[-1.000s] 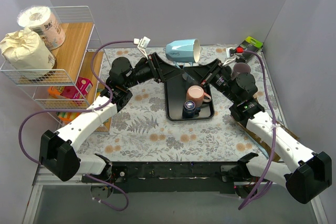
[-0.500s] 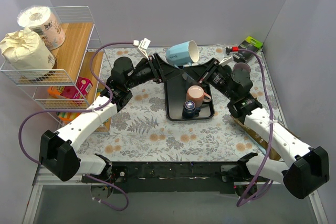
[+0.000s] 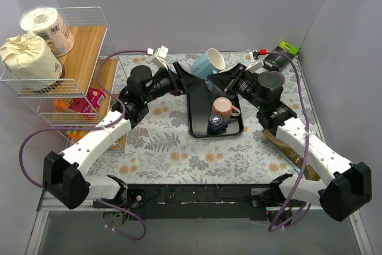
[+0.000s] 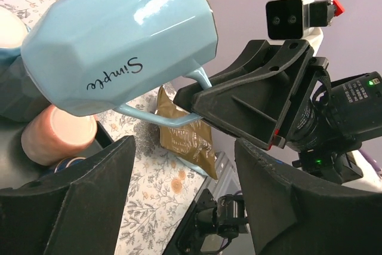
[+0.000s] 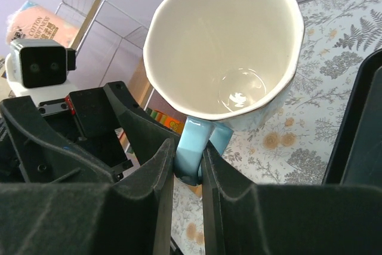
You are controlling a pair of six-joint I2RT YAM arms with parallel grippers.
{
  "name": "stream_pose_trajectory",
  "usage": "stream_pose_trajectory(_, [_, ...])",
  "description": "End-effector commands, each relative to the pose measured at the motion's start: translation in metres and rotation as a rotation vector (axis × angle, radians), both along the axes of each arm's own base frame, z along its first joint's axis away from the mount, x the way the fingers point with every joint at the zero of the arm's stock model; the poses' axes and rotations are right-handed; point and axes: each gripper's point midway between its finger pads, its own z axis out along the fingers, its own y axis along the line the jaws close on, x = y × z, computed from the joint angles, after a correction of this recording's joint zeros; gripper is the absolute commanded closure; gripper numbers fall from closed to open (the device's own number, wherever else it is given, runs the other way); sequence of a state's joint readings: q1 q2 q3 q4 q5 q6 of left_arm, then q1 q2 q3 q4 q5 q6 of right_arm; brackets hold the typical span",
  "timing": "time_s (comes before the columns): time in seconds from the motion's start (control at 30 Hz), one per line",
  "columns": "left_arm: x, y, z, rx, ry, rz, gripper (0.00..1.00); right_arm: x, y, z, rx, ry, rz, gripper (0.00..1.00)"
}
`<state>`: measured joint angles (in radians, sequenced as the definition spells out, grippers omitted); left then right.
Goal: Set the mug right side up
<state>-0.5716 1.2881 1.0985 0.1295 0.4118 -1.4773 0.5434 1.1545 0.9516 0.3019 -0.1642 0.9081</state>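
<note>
Right wrist view showed the right gripper [image 5: 188,159] clamped on the handle [image 5: 192,146] of the blue mug [image 5: 227,58], its fingers pinching the loop from both sides, with the open mouth facing that camera. From the top view the mug [image 3: 208,64] hung in the air over the far end of the black tray [image 3: 197,114], tilted, its mouth pointing up and toward the right arm. The left gripper [image 3: 182,77] sat just beside the mug's base with its jaws apart, touching nothing as far as could be seen.

Judging by this, the turning step itself was in hand and partly done: the mug was neither upside down nor upright. The next move likely called for more wrist roll from the right arm until the mouth faced straight up. It would then need lowering onto a bare spot, clear of the pink cup [image 3: 222,108] on the tray.
</note>
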Motion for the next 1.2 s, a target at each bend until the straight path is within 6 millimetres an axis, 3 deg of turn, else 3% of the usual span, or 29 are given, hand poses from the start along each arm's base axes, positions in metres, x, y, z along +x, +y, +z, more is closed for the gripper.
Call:
stream_pose_trajectory(0.0, [-0.006,0.012,0.027,-0.003,-0.078,0.04,0.33,0.003,-0.014,0.078,0.07,-0.21,-0.075,0.99])
stream_pose_trajectory(0.17, [-0.004,0.015,0.027,0.017,-0.086,0.057,0.33,0.013,-0.031,0.081,-0.071,-0.248,-0.173,0.99])
stream_pose_trajectory(0.27, [-0.002,0.016,0.024,0.04,-0.081,0.069,0.33,0.025,-0.056,0.074,-0.194,-0.256,-0.285,0.99])
stream_pose_trajectory(0.3, [-0.001,0.016,0.024,0.047,-0.084,0.07,0.33,0.032,-0.074,0.081,-0.221,-0.266,-0.36,0.99])
stream_pose_trajectory(0.37, [0.0,0.017,0.02,0.061,-0.074,0.075,0.33,0.037,-0.096,0.074,-0.316,-0.271,-0.426,0.99])
stream_pose_trajectory(0.5, [0.001,0.017,0.013,0.087,-0.057,0.076,0.32,0.049,-0.16,0.075,-0.411,-0.275,-0.597,0.99])
stream_pose_trajectory(0.6, [0.002,0.015,0.006,0.119,-0.038,0.063,0.31,0.057,-0.221,0.06,-0.536,-0.22,-0.747,0.99])
stream_pose_trajectory(0.8, [0.005,0.008,-0.02,0.191,0.039,0.023,0.3,0.064,-0.285,0.023,-0.751,-0.129,-0.9,0.99])
stream_pose_trajectory(1.0, [0.004,0.005,-0.037,0.237,0.076,-0.011,0.29,0.065,-0.332,-0.023,-0.804,-0.036,-0.959,0.99])
stream_pose_trajectory(1.07, [0.003,0.004,-0.04,0.246,0.081,-0.02,0.29,0.067,-0.341,-0.03,-0.797,-0.03,-0.964,0.99])
stream_pose_trajectory(1.1, [0.004,0.004,-0.041,0.249,0.08,-0.022,0.28,0.067,-0.346,-0.046,-0.799,0.002,-0.946,0.99])
stream_pose_trajectory(1.17, [0.005,0.004,-0.043,0.258,0.082,-0.024,0.28,0.07,-0.352,-0.049,-0.786,-0.015,-0.949,0.99])
